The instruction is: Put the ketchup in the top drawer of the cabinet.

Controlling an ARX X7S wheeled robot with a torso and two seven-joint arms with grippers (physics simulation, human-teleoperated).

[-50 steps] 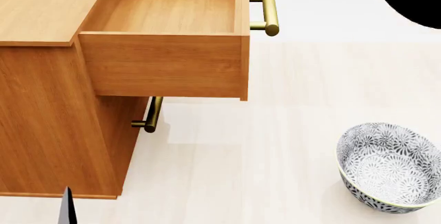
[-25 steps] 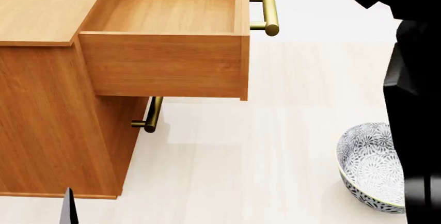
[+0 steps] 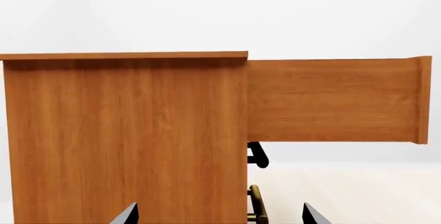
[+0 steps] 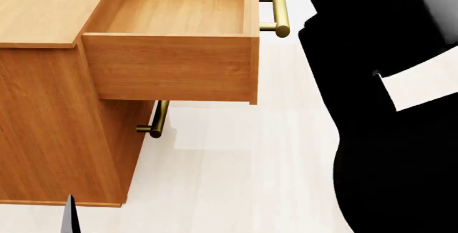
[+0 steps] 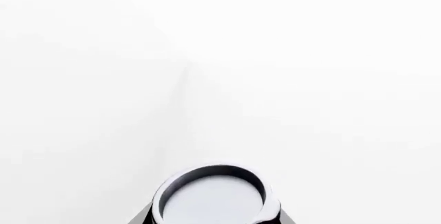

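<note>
Ketchup (image 5: 212, 197): only its silver round top with a dark rim shows, at the edge of the right wrist view, seen end-on against plain white; its label is out of sight, and the head view does not show the can at all.
Right gripper: its fingers are not clearly visible in any view; the can sits right at the wrist camera, where a held thing would sit, but whether the claw is clamped on it cannot be told.
Right arm (image 4: 386, 109): a large black mass with a white panel, filling the right side of the head view, beside the pulled-out drawer.
Top drawer (image 4: 175, 13): pulled well out of the cabinet, interior bare wood, brass bar handle (image 4: 279, 13) on its front.
Cabinet (image 4: 43, 125): orange-brown wood grain, flat top, standing on a pale floor.
Lower drawer handle (image 4: 156, 119): brass bar under the open drawer.
Left gripper (image 3: 217, 214): two dark fingertips set well apart, facing the cabinet's side, holding nothing.
</note>
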